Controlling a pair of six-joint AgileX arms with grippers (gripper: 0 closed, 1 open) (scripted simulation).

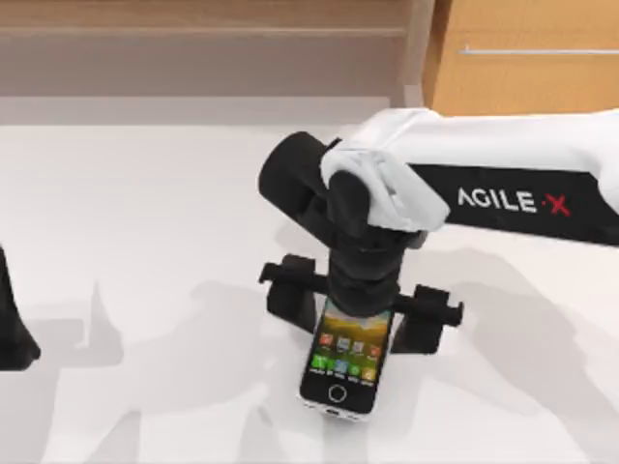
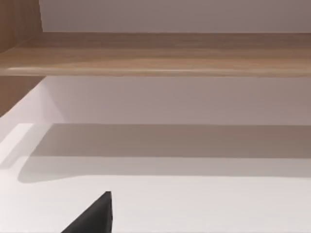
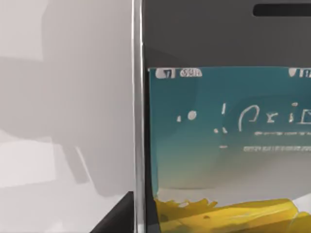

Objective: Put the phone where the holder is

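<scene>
The phone [image 1: 346, 365] is a black slab with a silver-white rim, a lit screen of app icons and a round home button. It sits at the front middle of the table, home button toward the front edge. My right gripper's open black fingers show as two side pieces, one to the phone's left and one to its right, just behind it. My right gripper [image 1: 360, 298] points down right over the phone's upper end and hides it. The right wrist view is close on the phone [image 3: 223, 145], showing its screen and rim. My left gripper [image 1: 12, 333] is parked at the table's left edge.
A wooden shelf [image 1: 203, 31] and a cabinet [image 1: 527, 58] run along the back of the white table [image 1: 145, 213]. The right arm's white and black link [image 1: 503, 184] spans the table's right half. The left wrist view faces the shelf [image 2: 155, 60], with a dark gripper part [image 2: 95, 217] low down.
</scene>
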